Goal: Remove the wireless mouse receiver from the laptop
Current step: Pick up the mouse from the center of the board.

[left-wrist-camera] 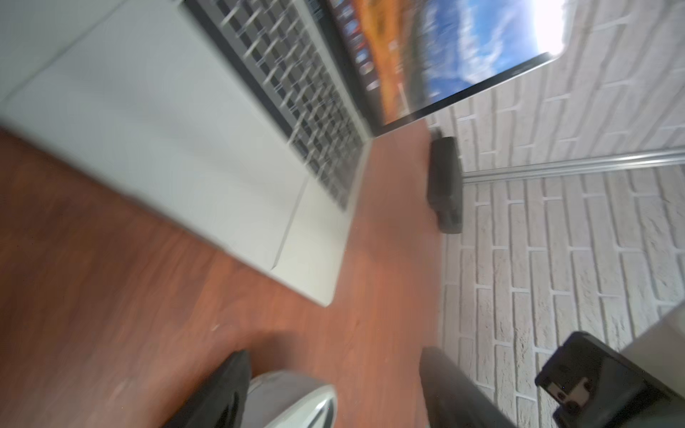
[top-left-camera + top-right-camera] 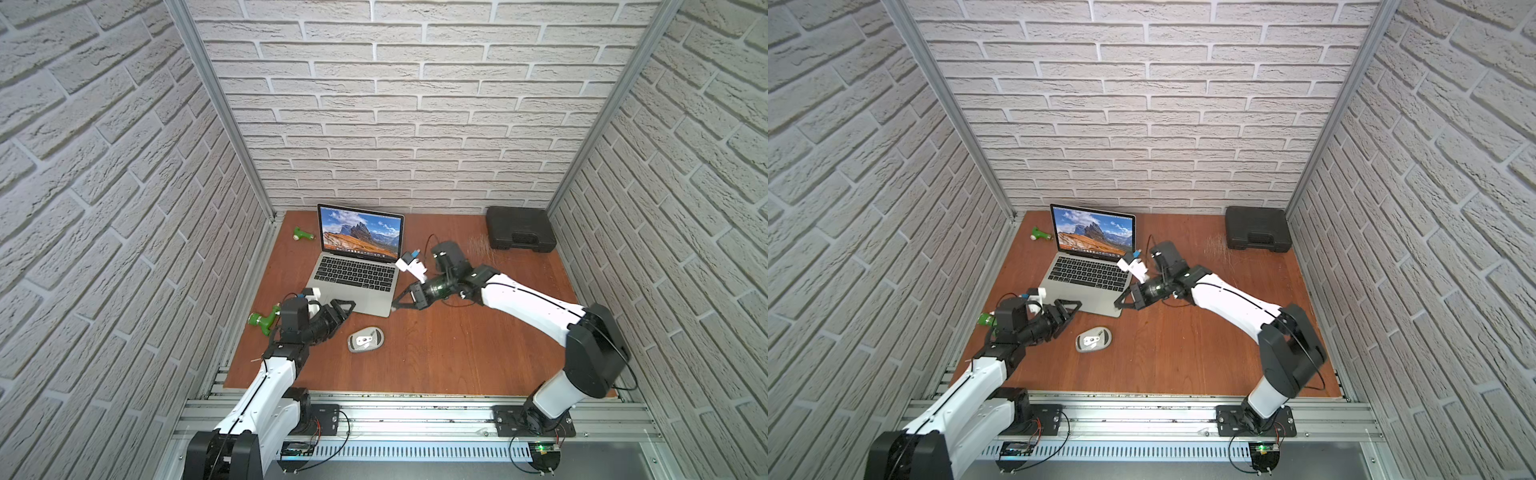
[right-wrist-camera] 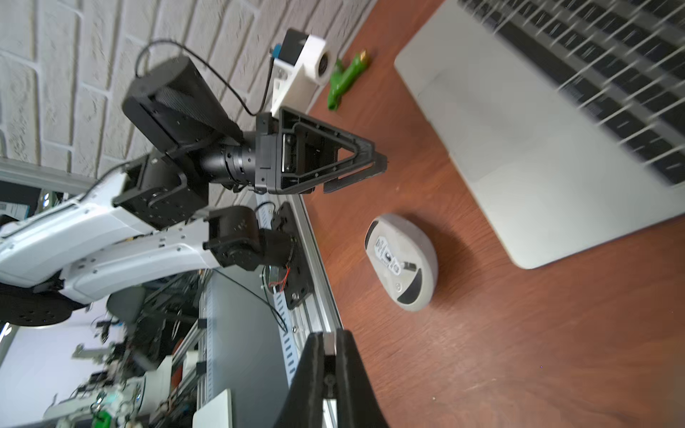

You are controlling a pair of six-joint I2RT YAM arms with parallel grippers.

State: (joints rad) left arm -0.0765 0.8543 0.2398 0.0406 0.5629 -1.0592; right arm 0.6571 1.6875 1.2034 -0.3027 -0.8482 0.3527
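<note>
My left gripper hangs by the front left corner of the laptop with its jaws spread wide and nothing between them. In the left wrist view its two fingers stand well apart and clear of the laptop's edge.

My right gripper is pressed closed near the laptop's front right corner. In the right wrist view a small pale sliver shows pinched between its fingertips — I cannot tell whether that is the wireless mouse receiver, as it is too small. I cannot pick it out along the laptop's sides either.

The laptop stands open on the table, its screen lit with a mountain landscape. The grey mouse lies belly-up on the table between my two grippers, apart from both. A black case sits in the far right corner — well away from my arms. A green tool lies just left of the laptop's screen, and a second green tool lies beside my left wrist.
</note>
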